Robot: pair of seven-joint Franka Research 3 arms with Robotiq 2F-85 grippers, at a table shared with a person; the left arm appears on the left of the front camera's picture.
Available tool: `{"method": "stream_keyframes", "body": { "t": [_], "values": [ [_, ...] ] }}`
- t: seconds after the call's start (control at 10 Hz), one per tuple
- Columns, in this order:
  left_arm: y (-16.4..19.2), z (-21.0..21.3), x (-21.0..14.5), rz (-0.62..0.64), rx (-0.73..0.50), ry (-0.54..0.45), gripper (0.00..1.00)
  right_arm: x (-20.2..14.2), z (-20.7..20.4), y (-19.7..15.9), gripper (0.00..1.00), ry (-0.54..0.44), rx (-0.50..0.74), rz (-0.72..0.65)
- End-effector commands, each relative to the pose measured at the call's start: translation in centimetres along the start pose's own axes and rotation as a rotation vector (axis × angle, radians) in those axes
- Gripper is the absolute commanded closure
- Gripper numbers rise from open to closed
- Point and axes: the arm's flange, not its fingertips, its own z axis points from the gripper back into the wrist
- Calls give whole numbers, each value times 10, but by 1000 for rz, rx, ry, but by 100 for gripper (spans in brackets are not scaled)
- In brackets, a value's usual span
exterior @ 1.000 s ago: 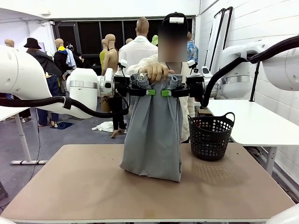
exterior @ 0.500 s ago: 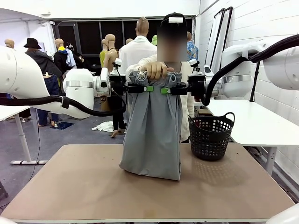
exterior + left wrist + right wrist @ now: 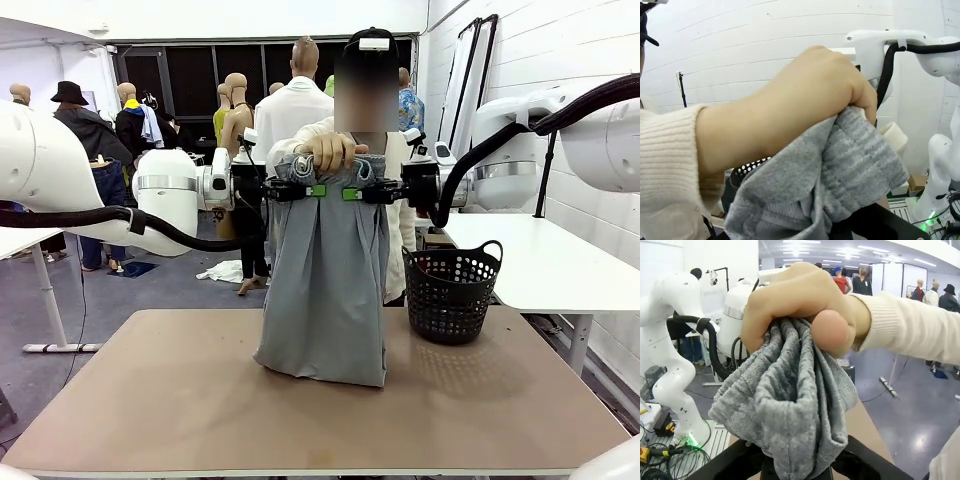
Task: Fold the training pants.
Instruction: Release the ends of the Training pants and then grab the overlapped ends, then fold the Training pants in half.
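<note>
The light grey training pants [image 3: 325, 290] hang upright over the table, their lower end resting on the tabletop. My left gripper [image 3: 312, 190] is shut on the left side of the bunched waistband. My right gripper [image 3: 352, 193] is shut on the right side, close beside it. A person's hand [image 3: 333, 152] grips the waistband from above, between the two grippers. In the left wrist view the hand [image 3: 805, 100] squeezes the grey fabric [image 3: 840, 170]. In the right wrist view the fist [image 3: 800, 300] holds the bunched pants [image 3: 785, 405], which run down between my dark fingers.
A black perforated basket [image 3: 450, 290] stands on the right rear part of the brown table [image 3: 150, 400]. The person stands right behind the far edge. A white table [image 3: 540, 265] lies further right.
Both grippers and the person's hand have stayed almost in place at the waistband. The pants hang much as before.
</note>
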Motion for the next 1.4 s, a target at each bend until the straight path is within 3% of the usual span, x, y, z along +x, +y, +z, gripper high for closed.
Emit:
{"method": "stream_keyframes", "body": {
  "t": [0.0, 1.3],
  "values": [
    [1, -2, 1, -11, -21, 25, 100, 5, -5, -6, 100, 5, 14, 4],
    [0, 0, -1, -7, -3, 15, 100, -2, 0, -1, 100, 3, -1, -3]
  ]
}}
